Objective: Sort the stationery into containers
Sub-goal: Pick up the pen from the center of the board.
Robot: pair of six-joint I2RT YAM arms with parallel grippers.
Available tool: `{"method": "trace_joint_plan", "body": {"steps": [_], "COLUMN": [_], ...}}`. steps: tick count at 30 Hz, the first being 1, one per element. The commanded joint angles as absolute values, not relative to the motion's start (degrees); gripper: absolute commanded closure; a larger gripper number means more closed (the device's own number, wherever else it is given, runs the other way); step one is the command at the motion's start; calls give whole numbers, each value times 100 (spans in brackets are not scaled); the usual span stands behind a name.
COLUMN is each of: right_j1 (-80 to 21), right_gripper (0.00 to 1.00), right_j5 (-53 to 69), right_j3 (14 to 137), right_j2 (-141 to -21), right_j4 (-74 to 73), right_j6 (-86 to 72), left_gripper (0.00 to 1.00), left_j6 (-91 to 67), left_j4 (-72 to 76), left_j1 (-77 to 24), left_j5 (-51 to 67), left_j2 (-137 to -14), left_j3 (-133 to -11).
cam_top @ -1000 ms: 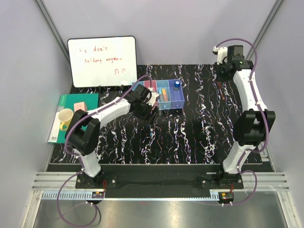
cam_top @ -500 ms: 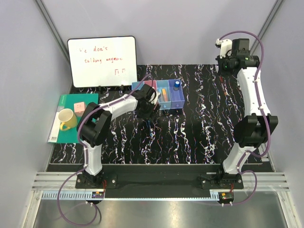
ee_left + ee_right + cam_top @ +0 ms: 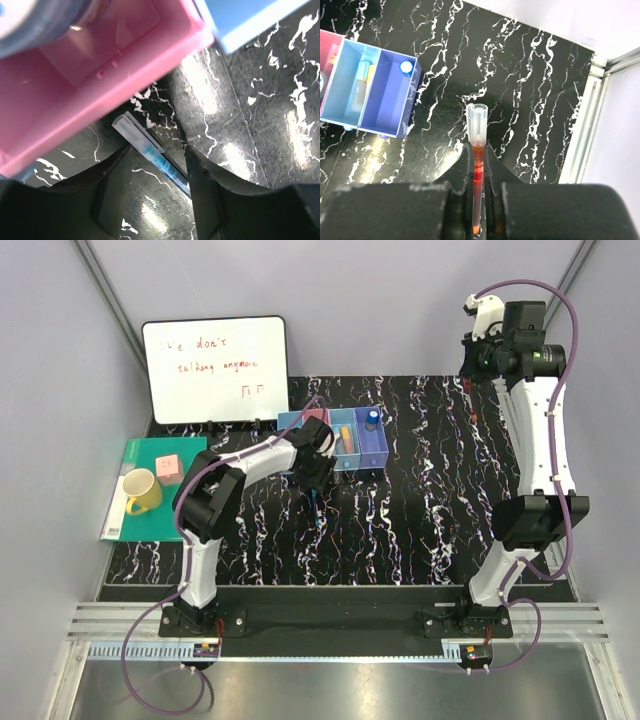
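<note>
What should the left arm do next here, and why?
Probably close the left fingers on the blue pen: it lies on the table between them, beside the pink bin, and looks not yet gripped.

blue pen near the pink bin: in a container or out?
Out. The blue pen lies flat on the table just outside the pink bin, between the left gripper's open jaws, not yet gripped.
</note>
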State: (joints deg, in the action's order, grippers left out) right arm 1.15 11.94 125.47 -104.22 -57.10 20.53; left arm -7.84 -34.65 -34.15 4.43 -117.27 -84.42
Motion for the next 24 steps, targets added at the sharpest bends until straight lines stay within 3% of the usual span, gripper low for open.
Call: {"method": "trace_joint_plan", "body": {"steps": [1,3,5,15,20,21,24], "right_j1": [70,70,70,70,70,70,70], "right_gripper": [96,96,95,94,94,94,94], "right_j5": [1468,1503,1547,1626,1635,1626,1635], "right_j3": [12823,12876,12920,12753,12630,12630,12586], "right_j2": [-10169,-10152,-10151,-10011,-9949,-9941,-9923], "right_j4": [-5854,-5862,-5871,-5924,-5906,-5915,-5915], "right_j6": [1881,1863,1828,1810,1819,1819,1828], "left_gripper": [51,53,62,73,91,99,100], "left_j6": [-861,-861,-835,-703,-633,-624,-571], "left_j4": [-3393,-3401,-3410,-3480,-3516,-3516,-3516], "left_j1": [-3428,-3428,-3436,-3542,-3612,-3612,-3656], "left_j5": [238,202,150,9,9,9,9], "left_j2": [-11988,-12014,-12050,-12383,-12393,-12340,-12104], "left_j3": [-8587,-8578,-8578,-8692,-8728,-8710,-8614]}}
